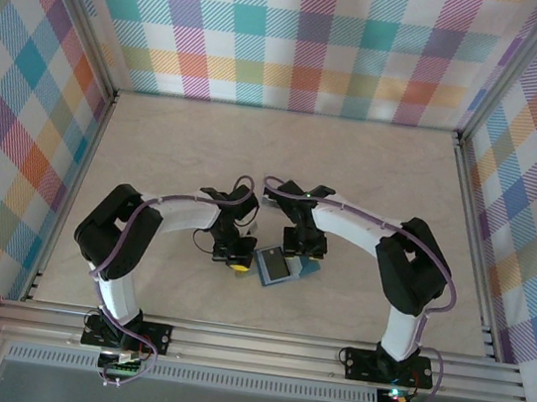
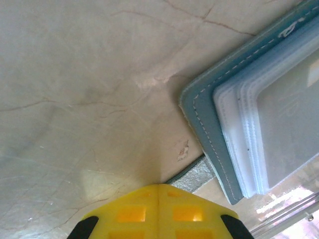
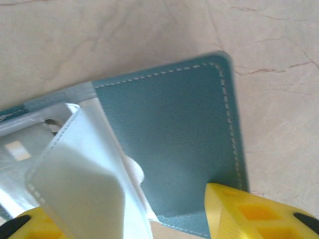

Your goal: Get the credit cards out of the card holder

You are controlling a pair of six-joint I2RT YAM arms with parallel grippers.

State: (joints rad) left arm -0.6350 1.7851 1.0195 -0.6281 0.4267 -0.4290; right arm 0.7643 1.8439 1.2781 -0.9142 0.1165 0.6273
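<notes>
card holder lies unfolded at the middle of the desk, left claw closed just left of its corner, right claw parted, fingers astride its right half.

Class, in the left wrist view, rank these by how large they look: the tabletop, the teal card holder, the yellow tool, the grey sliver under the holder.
1. tabletop
2. card holder
3. left tool, enlarged by nearness to the camera
4. grey sliver, by far the smallest
</notes>
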